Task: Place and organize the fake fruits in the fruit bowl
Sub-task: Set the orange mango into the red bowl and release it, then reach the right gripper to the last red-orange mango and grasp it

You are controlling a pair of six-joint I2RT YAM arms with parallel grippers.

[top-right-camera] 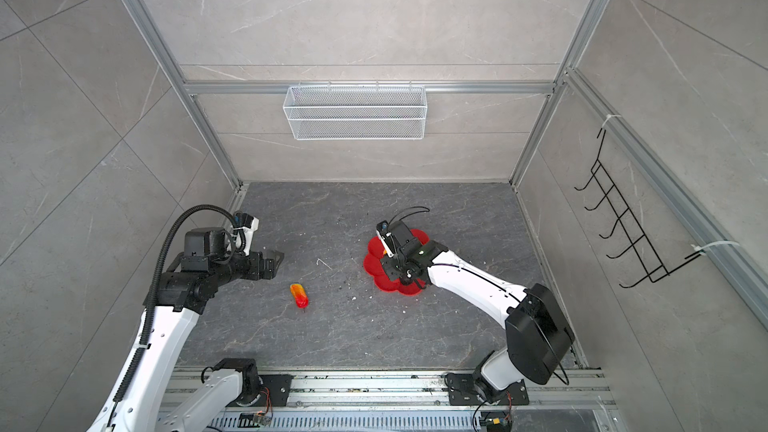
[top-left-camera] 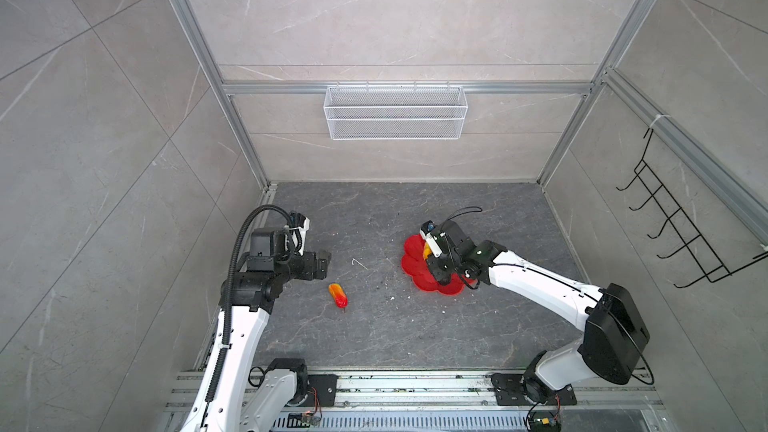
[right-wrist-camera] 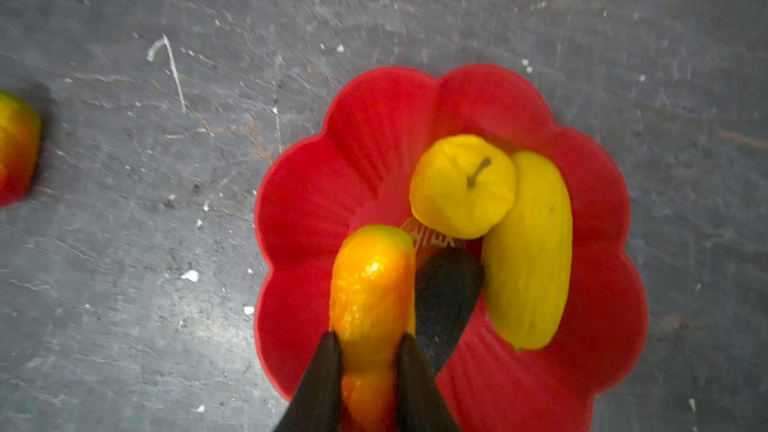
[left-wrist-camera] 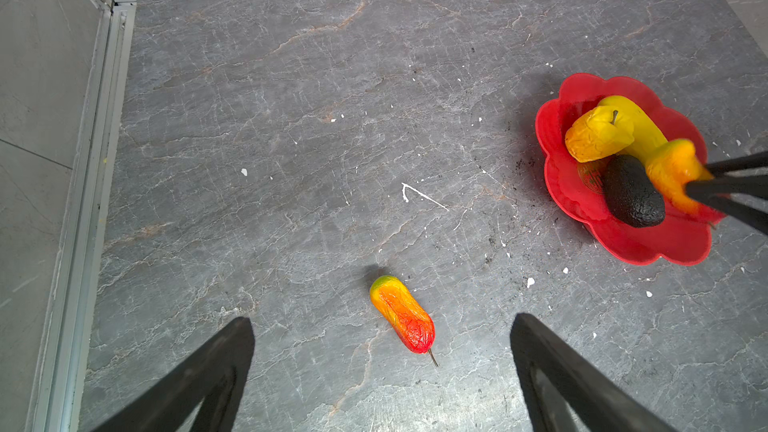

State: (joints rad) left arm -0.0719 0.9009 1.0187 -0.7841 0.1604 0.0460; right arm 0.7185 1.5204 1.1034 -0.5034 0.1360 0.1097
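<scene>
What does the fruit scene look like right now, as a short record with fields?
In fruit bowl: long yellow fruit, round yellow fruit, black fruit
Right gripper: shut on orange-yellow fruit, over the bowl
Left gripper: open, holding nothing
On table: red-orange fruit, outside the bowl
Not yet placed: two fruits

Nothing legible; the gold emblem (left-wrist-camera: 590, 178) in the fruit bowl (left-wrist-camera: 550, 151) is blurred.

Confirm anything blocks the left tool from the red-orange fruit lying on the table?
Nothing visible. The left tool is open over bare tabletop, the red-orange fruit lying loose just beyond its fingers; only white specks nearby.
</scene>
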